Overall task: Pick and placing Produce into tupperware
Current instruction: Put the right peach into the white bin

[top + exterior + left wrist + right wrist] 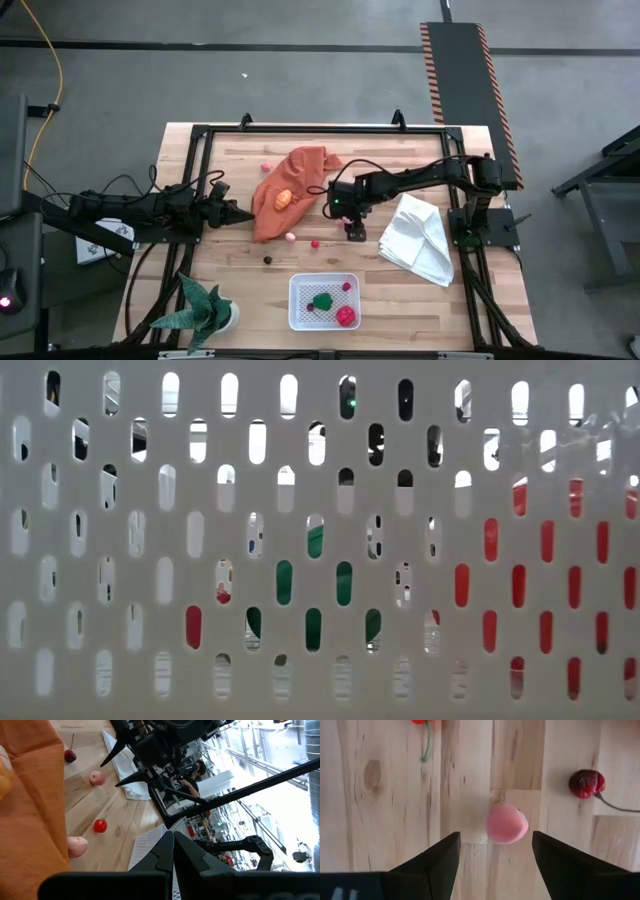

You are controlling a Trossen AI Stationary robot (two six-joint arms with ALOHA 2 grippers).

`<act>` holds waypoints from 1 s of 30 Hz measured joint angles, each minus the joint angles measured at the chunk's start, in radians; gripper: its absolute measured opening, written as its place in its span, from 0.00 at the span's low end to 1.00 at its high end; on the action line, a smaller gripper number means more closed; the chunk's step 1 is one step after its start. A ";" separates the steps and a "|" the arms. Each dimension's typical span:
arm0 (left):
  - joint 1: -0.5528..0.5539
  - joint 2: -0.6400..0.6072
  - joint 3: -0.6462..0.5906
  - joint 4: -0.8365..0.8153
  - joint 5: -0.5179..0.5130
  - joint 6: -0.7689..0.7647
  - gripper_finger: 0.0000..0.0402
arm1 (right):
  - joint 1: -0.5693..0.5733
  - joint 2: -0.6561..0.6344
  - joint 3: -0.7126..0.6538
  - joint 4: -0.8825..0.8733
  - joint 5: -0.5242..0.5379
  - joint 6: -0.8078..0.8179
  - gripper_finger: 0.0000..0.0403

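My right gripper [355, 230] points down at the table's middle, open [496, 834]. A pink piece of produce [506, 823] lies on the wood between its two fingers, untouched. A dark red cherry [587, 783] lies close by. My left gripper [240, 213] is shut [172, 851] and hovers at the left edge of the orange cloth [290, 185], touching nothing. More produce lies loose: a pink piece [290, 237], a red one [314, 243], a dark one [268, 259]. The white tupperware [323, 318] stands at the near edge and holds green [322, 299] and red [346, 316] pieces.
An orange piece [283, 198] sits on the orange cloth, and a pink piece [266, 165] lies beyond it. A white folded cloth [418, 238] lies to the right. A potted plant [205, 310] stands at the near left corner. The tupperware's slotted wall [120, 560] fills the low view.
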 joint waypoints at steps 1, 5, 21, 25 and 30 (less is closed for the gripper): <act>0.000 0.000 0.000 0.000 0.000 0.000 0.00 | 0.002 0.000 0.000 0.000 0.000 -0.018 0.59; 0.000 0.000 0.000 0.000 0.000 0.000 0.00 | 0.012 0.000 0.000 0.000 0.014 -0.078 0.59; 0.000 0.000 0.000 0.000 0.000 0.000 0.00 | 0.013 0.027 0.001 0.023 0.032 -0.195 0.59; 0.000 0.000 0.000 0.000 0.000 0.000 0.00 | 0.023 0.045 0.001 0.033 0.086 -0.196 0.59; 0.000 0.000 0.000 0.000 0.000 0.000 0.00 | 0.024 0.045 0.001 0.049 0.100 -0.222 0.59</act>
